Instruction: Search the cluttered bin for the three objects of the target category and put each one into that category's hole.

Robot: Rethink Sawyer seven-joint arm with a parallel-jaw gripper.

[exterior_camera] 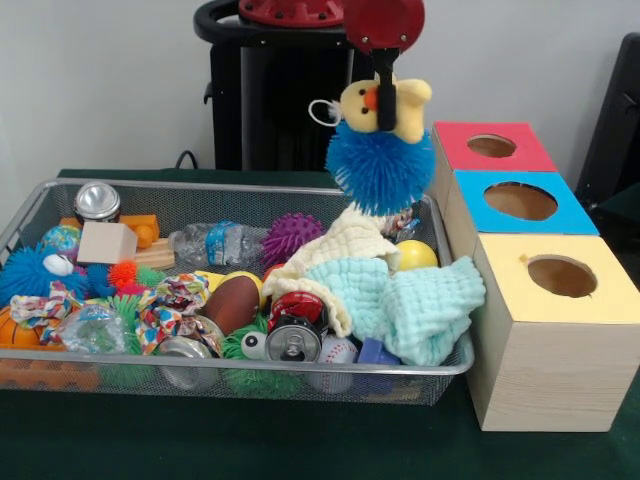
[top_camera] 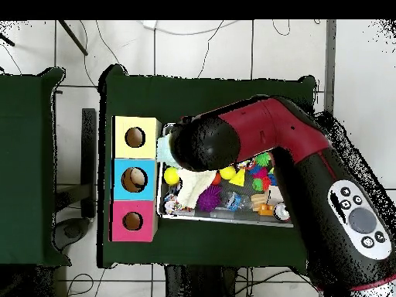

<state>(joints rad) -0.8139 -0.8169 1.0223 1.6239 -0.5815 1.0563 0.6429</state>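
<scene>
tool (exterior_camera: 386, 100) closed on spiky blue duck toy (exterior_camera: 380, 165), hanging above wire bin (exterior_camera: 300, 198) near corner beside the boxes | likely light, squishy, wobbly | firmer grip at plush head

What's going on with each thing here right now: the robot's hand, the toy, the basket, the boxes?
hand: shut on the toy, raised above the basket.
blue spiky toy: lifted, hanging in the air.
wire basket: full of clutter.
three boxes: upright, top holes open.

The red arm (top_camera: 309, 162) reaches down from above, its hand (exterior_camera: 386, 110) apparently clamped, fingers mostly hidden.
</scene>
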